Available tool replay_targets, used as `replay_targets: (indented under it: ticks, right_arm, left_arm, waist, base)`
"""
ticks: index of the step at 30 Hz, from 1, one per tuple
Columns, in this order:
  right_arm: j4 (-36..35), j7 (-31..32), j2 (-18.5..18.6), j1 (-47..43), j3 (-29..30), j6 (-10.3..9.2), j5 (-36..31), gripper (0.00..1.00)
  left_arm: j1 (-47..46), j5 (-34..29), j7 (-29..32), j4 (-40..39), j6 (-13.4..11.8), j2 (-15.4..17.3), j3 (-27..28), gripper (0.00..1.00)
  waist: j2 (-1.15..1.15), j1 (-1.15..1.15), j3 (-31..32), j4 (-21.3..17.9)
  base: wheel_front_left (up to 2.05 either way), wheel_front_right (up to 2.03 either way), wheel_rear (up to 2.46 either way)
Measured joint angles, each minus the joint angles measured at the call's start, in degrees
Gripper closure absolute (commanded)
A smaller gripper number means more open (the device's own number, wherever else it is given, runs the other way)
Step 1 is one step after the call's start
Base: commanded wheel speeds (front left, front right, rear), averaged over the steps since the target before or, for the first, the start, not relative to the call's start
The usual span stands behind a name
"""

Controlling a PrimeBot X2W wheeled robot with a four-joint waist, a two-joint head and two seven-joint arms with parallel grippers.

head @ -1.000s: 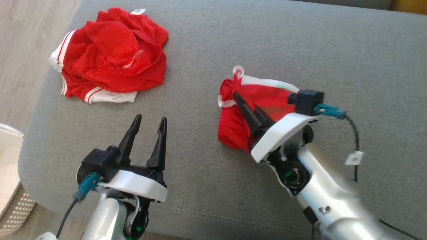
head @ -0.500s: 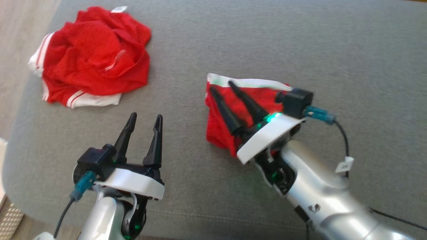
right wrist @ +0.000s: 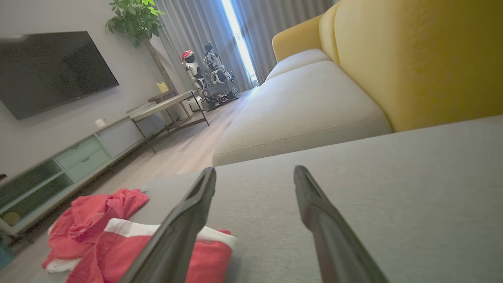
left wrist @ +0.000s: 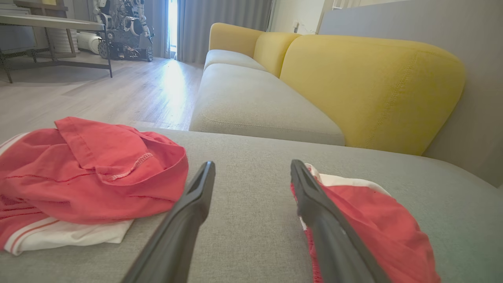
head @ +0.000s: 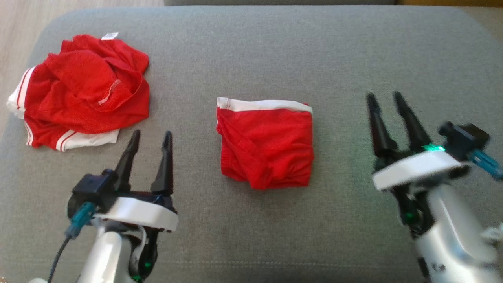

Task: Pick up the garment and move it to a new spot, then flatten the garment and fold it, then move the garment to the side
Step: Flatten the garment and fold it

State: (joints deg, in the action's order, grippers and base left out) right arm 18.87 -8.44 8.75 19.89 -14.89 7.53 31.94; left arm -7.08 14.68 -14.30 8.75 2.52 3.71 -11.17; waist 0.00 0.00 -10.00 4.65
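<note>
A folded red garment [head: 265,146] with a white waistband lies in the middle of the grey cushion [head: 275,59]. It also shows at the lower right of the left wrist view as the folded garment [left wrist: 377,228] and at the lower left of the right wrist view as the folded garment [right wrist: 129,251]. My left gripper [head: 151,135] stands open to its left, apart from it. My right gripper [head: 384,96] is open well to the garment's right, holding nothing. The left gripper [left wrist: 251,167] and the right gripper [right wrist: 254,171] each show two spread dark fingers.
A crumpled pile of red and white clothes [head: 80,92] sits at the cushion's far left corner. A yellow-backed sofa [left wrist: 353,78] stands beyond the cushion. Wooden floor [left wrist: 98,90], a TV [right wrist: 51,70] and another robot [right wrist: 208,74] lie farther off.
My right gripper has opened, let go of the folded garment and pulled back to the right. The head camera has shifted, so the whole scene sits differently.
</note>
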Motion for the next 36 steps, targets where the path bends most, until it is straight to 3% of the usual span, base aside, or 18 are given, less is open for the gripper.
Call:
replay_targets:
  ticks: [6, 12, 20, 34, 35, 36]
  right_arm:
    - [-8.5, 4.4, 0.0, -8.7, 10.0, 0.00, -11.3, 0.00]
    - [-16.2, 8.0, -2.2, -16.4, 13.2, 0.00, -17.8, 0.00]
    - [-20.7, 10.6, -4.1, -19.5, 13.8, 0.00, -18.9, 0.00]
    - [-20.0, 12.5, -4.3, -19.3, 12.7, 0.00, -19.4, 0.00]
    - [-19.4, 12.5, -4.3, -19.1, 11.9, 0.00, -19.4, 0.06]
    - [-18.7, 12.5, -4.3, -18.9, 11.1, 0.00, -19.3, 0.72]
  left_arm:
    - [1.8, 0.0, 0.0, -0.5, -0.5, 1.4, 1.1, 0.00]
    - [4.4, -0.5, 0.0, -1.3, -1.1, 1.9, 1.1, 0.00]
    - [4.9, -0.7, 0.6, -1.8, -1.6, 2.8, 0.9, 0.00]
    - [5.5, -0.6, 0.7, -2.3, -1.6, 3.0, 0.3, 0.00]
    - [5.3, -0.6, 0.7, -2.3, -1.5, 3.0, 0.1, 0.00]
    - [5.0, -0.6, 0.7, -2.4, -1.5, 3.0, -0.1, 0.00]
  waist:
    - [0.00, 0.00, 1.7, -0.8]
    - [0.00, 0.00, 3.6, -1.2]
    - [0.00, 0.00, 4.4, -1.1]
    - [0.00, 0.00, 3.1, -0.6]
    - [0.00, 0.00, 2.8, -0.4]
    - [0.00, 0.00, 2.4, -0.1]
  base:
    - [0.00, 0.00, 0.00]
    - [0.00, 0.00, 0.00]
    - [0.00, 0.00, 0.00]
    - [0.00, 0.00, 0.00]
    - [0.00, 0.00, 0.00]
    - [0.00, 0.00, 0.00]
